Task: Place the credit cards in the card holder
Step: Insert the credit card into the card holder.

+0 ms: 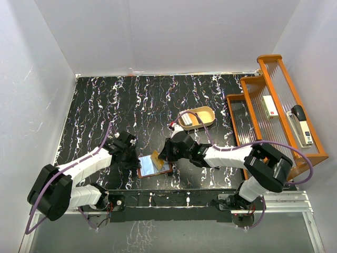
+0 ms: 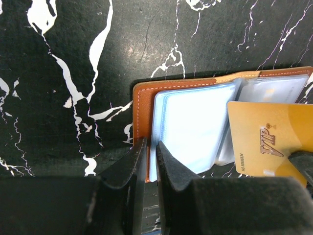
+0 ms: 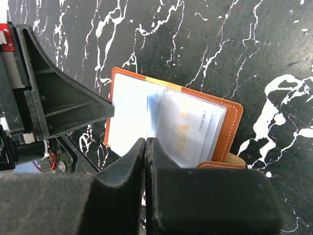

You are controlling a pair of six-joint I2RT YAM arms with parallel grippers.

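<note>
Card holder (image 2: 142,112): brown leather, open flat, clear sleeves up. Sits near the front edge of black white-veined table (image 1: 105,105), between the two grippers.

Gold credit card (image 2: 264,139), "VIP" on face: held by the right gripper above the sleeves on the half nearer the right arm. Overhangs the holder's rim in left wrist view. Seen from right wrist edge-on between the fingers. Not in a pocket.

Left gripper (image 2: 150,147): clamped on the holder's cover edge on the left-arm side. Brown leather caught in the narrow slot between the fingers.

Right gripper (image 3: 146,141): fingers nearly shut, card between them, tips over the holder's edge. Card overlapped at one corner by a dark fingertip in left wrist view. Pinching it.

Farther back and to the right, well apart from holder: tan oval tray (image 1: 210,112), white oblong stick (image 1: 187,121) inside.

Along the table's right side: orange wooden rack (image 1: 245,87) with stepped shelves. Stapler (image 1: 303,129) and small white box (image 1: 270,105) on its upper levels.

White walls (image 1: 174,31) on three sides.
</note>
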